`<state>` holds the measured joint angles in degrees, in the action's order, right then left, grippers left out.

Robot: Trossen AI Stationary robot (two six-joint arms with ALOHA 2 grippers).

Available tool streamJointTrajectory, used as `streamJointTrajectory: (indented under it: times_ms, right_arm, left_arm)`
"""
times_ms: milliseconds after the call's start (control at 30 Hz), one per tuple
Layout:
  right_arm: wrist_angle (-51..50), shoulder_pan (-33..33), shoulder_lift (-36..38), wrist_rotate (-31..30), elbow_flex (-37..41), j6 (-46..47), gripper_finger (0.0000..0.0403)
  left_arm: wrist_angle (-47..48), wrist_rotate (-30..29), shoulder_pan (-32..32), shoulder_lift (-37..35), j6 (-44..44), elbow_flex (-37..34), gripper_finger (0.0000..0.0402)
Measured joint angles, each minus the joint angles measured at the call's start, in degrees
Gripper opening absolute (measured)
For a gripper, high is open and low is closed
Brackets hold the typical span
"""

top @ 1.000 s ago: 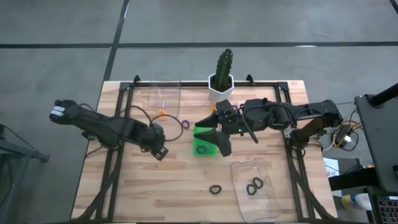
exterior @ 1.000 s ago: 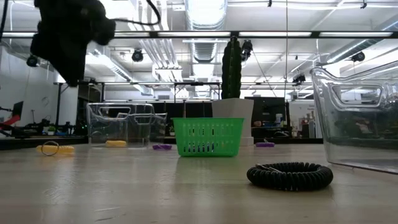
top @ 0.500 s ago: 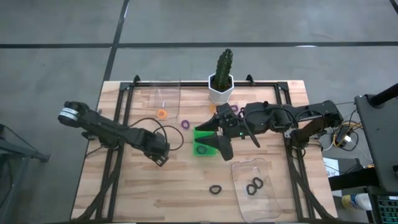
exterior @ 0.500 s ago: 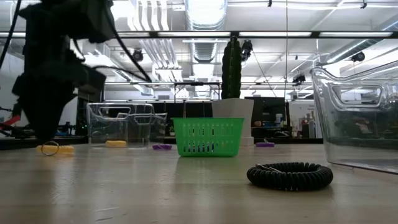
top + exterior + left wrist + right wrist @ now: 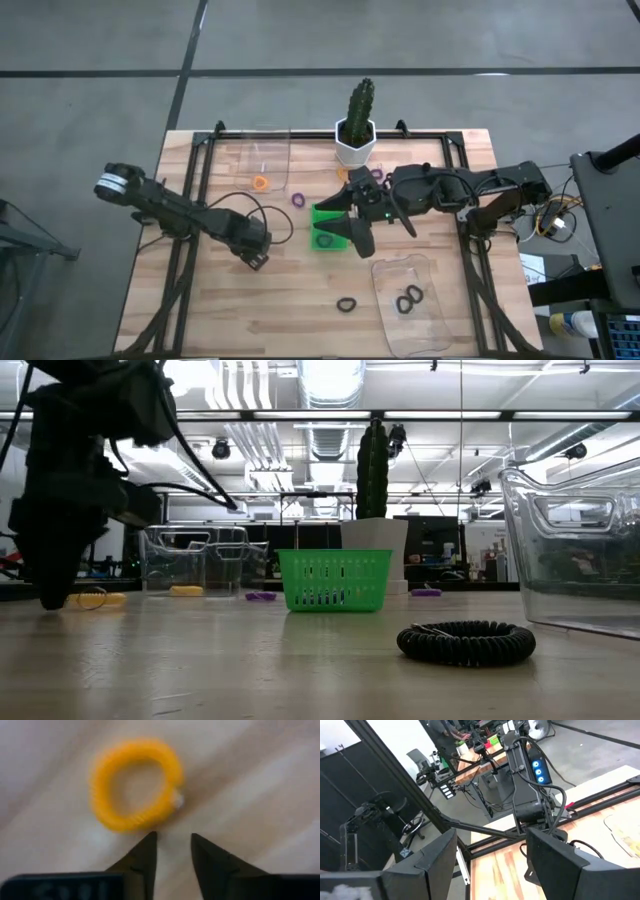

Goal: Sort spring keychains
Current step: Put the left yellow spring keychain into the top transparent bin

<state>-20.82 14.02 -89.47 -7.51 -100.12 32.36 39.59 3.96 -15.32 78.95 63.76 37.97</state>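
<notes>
left gripper (image 5: 172, 845) is down at the wooden table (image 5: 220, 310), well to the left of the small green rectangular plastic basket (image 5: 327, 226), fingers (image 5: 142, 857) a little apart with nothing between them. just past the tips lies an orange coiled-cord spring keychain loop (image 5: 134, 790), flat on the wood and not touched yet. right gripper (image 5: 352, 214) hangs over the green basket, fingers wide apart and empty.

other keychains: a black coiled loop (image 5: 346, 304) lies below the basket toward the near edge, two black loops (image 5: 409, 298) sit in the clear plastic tray (image 5: 428, 325) right of that, a purple loop (image 5: 297, 199) sits just up-left of the basket, another orange loop (image 5: 261, 183) lies further left by the second clear tray (image 5: 265, 151).

handling guess: the loop looks light, soft and springy, likely to squash or slide on the wood. best to pinch across one side of the coil, one finger inside the ring and one outside, away from the small metal end.
</notes>
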Motion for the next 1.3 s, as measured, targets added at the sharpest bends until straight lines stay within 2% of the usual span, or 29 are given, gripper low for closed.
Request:
streamJointTrajectory:
  times_ms: [133, 233, 433, 600, 800, 933, 1067, 1133, 1200, 1300]
  right_arm:
    - [0.0, 0.0, 0.0, 0.0, 0.0, 0.0, 0.0233]
    - [0.0, 0.0, 0.0, 0.0, 0.0, 0.0, 0.0233]
    - [-0.2, 0.0, 0.0, 0.0, 0.0, 0.0, 0.0233]
    - [-0.4, 0.0, 0.0, 0.0, 0.0, 0.0, 0.0233]
    - [-0.4, 0.0, 0.0, 0.0, 0.0, 0.0, 0.0233]
    - [-0.4, 0.0, 0.0, 0.0, 0.0, 0.0, 0.0233]
    - [-0.4, 0.0, 0.0, 0.0, 0.0, 0.4, 0.0233]
    - [-0.4, 0.0, 0.0, 0.0, 0.0, 0.4, 0.0233]
    - [-0.4, 0.0, 0.0, 0.0, 0.0, 0.4, 0.0233]
    - [-0.4, 0.0, 0.0, 0.0, 0.0, 0.4, 0.0233]
  left_arm:
    - [-0.1, -0.2, -1.1, -1.0, -2.4, 3.4, 0.0018]
    - [0.3, -1.7, -1.4, -1.7, -2.8, 6.0, 0.0004]
    - [5.0, -7.7, -2.5, -2.5, -7.3, 12.0, 0.0000]
    - [5.4, -8.1, -1.6, -1.9, -9.8, 10.3, 0.0010]
    - [4.7, -7.4, -1.5, -1.8, -9.8, 5.0, 0.0072]
    - [-0.3, -7.9, -1.5, -1.8, -11.6, 2.3, 0.0117]
    - [-2.1, -9.2, -0.9, -1.7, -11.5, -1.0, 0.0139]
    - [-2.1, -8.8, -0.6, -1.7, -10.4, -2.4, 0.0137]
    - [-2.4, -8.5, -0.5, -1.8, -9.9, -3.1, 0.0117]
    - [-1.8, -8.0, -0.4, -1.9, -9.7, -3.2, 0.0040]
